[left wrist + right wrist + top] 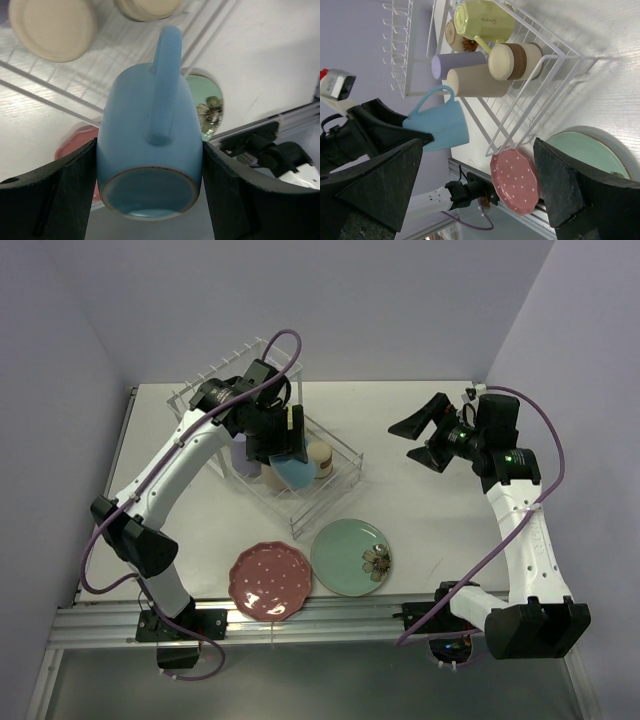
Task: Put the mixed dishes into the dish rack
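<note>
My left gripper [285,448] is shut on the light-blue cup [150,150], its black fingers [65,200] pressed against the cup's two sides. The cup's base faces the wrist camera and its handle points toward it too. It hangs above the near part of the dish rack [335,445]. Inside the rack lie a yellow cup [485,22], a lavender cup [457,64], a beige cup [475,82] and a cream-and-brown cup [515,61]. The pink dotted plate [270,580] and mint-green plate [350,555] lie flat on the table. My right gripper [425,440] hovers open, holding nothing.
The rack's raised tier of upright pegs [215,370] stands at the back left by the wall. The two plates sit close to the table's near edge and the metal rail [320,615]. White tabletop [420,510] separates the rack from the right arm.
</note>
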Tool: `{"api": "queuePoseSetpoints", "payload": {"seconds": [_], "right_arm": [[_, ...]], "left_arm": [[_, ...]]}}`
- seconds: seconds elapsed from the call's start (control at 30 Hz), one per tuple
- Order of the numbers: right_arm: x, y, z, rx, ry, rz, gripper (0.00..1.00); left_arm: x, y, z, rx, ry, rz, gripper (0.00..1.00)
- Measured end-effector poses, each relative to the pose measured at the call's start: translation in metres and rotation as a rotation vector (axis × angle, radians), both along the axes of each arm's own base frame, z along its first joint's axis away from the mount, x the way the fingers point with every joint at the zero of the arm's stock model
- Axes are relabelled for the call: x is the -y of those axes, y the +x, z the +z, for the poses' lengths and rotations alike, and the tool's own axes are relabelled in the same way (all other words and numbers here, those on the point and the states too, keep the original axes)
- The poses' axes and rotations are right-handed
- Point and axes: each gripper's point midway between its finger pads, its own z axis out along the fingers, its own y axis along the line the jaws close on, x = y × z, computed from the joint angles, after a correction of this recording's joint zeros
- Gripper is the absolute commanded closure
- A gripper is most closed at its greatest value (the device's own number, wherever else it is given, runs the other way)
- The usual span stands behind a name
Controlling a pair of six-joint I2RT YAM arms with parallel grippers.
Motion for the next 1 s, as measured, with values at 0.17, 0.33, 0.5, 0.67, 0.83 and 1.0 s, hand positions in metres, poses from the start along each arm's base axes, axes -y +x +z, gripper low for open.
{"api": "queuePoseSetpoints", "payload": {"seconds": [0.17, 0.33, 0.5, 0.67, 0.83, 1.0], "right_arm": [[0.000, -0.003, 0.001, 0.004, -0.005, 0.003, 0.01], [-0.001, -0.007, 0.002, 0.014, -0.009, 0.015, 0.01], [0.000, -0.009, 0.000, 0.009, -0.019, 0.021, 0.01], [0.001, -0.016, -0.007, -0.020, -0.039, 0.031, 0.01], [0.001, -0.023, -0.010, -0.024, -0.063, 0.037, 0.01], [0.001, -0.029, -0.013, -0.028, -0.090, 0.043, 0.02]], "left_arm": [[-0.009, 0.001, -0.018, -0.007, 0.069, 0.000, 1.00], [-0.008, 0.001, -0.021, 0.005, 0.088, -0.015, 1.00], [0.001, 0.001, -0.030, 0.005, 0.113, -0.040, 1.00], [0.007, 0.003, -0.048, -0.011, 0.167, -0.055, 1.00], [0.008, 0.004, -0.059, -0.003, 0.218, -0.062, 1.00], [0.010, 0.002, -0.065, 0.000, 0.244, -0.072, 1.00]]}}
